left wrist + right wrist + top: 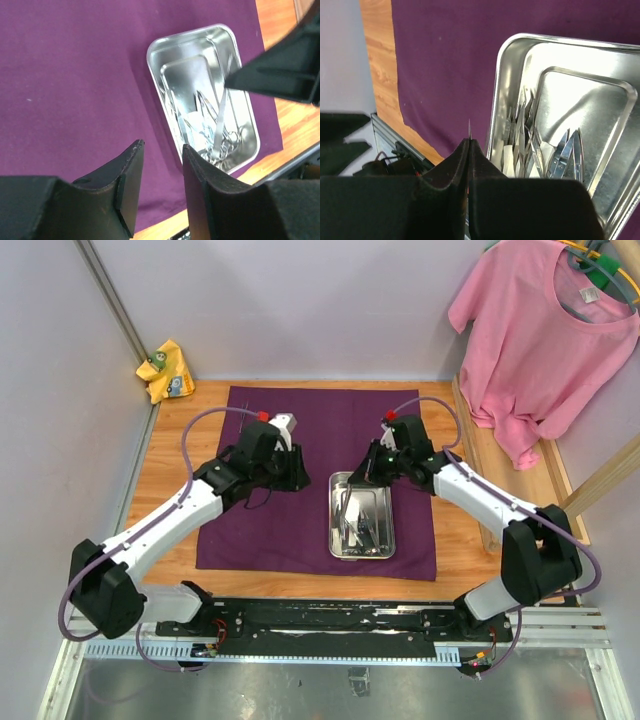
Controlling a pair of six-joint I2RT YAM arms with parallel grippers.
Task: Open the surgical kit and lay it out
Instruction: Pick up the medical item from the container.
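Observation:
The dark purple cloth [260, 530] lies spread flat on the wooden table. The shiny steel tray [335, 515] stands on its right half, with scissors and forceps [530, 145] inside. My right gripper [368, 472] hangs over the tray's far end. It is shut [471, 141] on a slim metal forceps [220, 122] whose thin tip [469, 129] pokes out between the fingers. My left gripper [295, 475] is open and empty [162, 145], above the cloth just left of the tray [155, 45].
A pink T-shirt [540, 330] hangs at the back right above a wooden rail [552, 475]. A yellow rag [167, 370] lies in the back left corner. The arms' metal mounting frame [350, 625] runs along the near edge. Bare purple cloth lies left of the tray.

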